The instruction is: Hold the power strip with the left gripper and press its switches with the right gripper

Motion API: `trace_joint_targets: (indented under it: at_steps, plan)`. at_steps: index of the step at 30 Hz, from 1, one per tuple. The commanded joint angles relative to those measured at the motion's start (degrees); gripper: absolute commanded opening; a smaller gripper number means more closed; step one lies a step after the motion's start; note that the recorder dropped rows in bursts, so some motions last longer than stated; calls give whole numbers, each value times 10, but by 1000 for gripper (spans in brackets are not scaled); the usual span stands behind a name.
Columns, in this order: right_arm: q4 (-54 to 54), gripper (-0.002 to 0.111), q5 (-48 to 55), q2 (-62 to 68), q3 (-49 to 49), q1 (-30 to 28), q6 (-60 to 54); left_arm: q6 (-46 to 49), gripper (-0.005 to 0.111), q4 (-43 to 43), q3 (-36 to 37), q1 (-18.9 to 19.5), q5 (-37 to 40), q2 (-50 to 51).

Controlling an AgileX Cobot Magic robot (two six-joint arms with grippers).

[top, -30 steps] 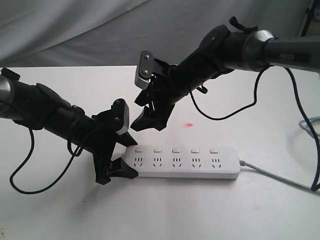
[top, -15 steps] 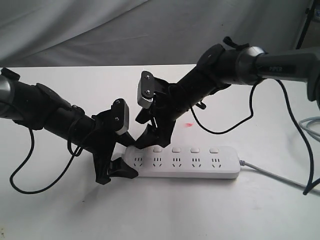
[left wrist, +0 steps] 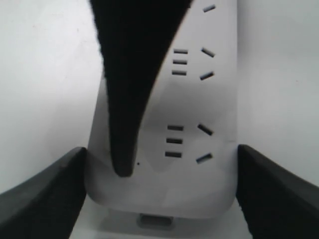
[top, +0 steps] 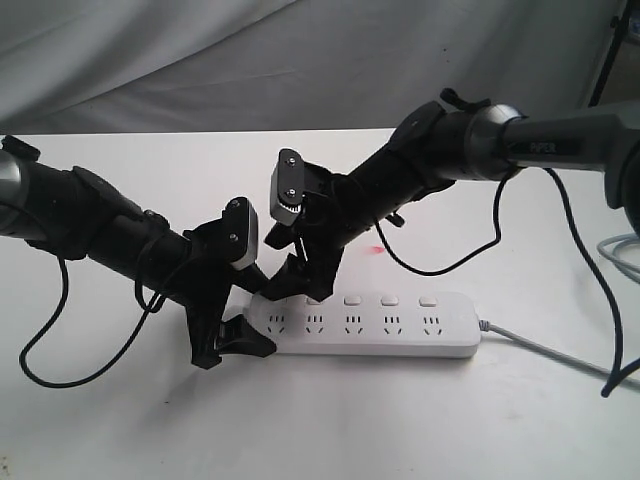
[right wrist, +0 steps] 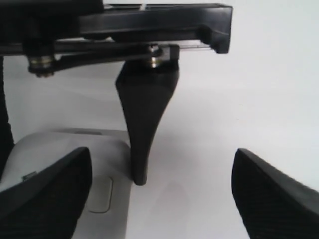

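Left gripper point(top: 255, 315) clamps the strip point(top: 400, 335) end so it can't slide. Right gripper point(top: 292, 292) jaws stand apart, leaving one fingertip point(left wrist: 122, 164) free to poke the end switch point(right wrist: 99, 194).

Grippers: two, left gripper point(top: 252, 312) and right gripper point(top: 298, 288).
Arms point(top: 90, 225): two, black, one behind each gripper.
Strip point(top: 400, 342): one, its end between the left gripper's fingers.
Socket sets point(top: 391, 323): five, in a row running away from the left gripper.
Switches point(top: 390, 300): three in plain sight beyond the right gripper. Any beneath it cannot be counted.
Cord point(top: 540, 350): one, grey, at the strip end far from both grippers.
Black cables point(top: 450, 258): two, one looped under each arm.
Red spot point(top: 377, 248): one, near the right gripper.
Table point(top: 330, 430): one.
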Motion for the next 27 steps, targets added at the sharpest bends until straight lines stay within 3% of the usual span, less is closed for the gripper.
trace_joint_targets:
  at_steps: [1, 27]
  plan:
    - [0, 71, -13, 2, 1, 8, -6, 1, 0, -6, -2, -3, -8, 1]
    - [-19, 71, -23, -13, 0, 8, 8, 1, 0, -6, -2, -3, -8, 1]
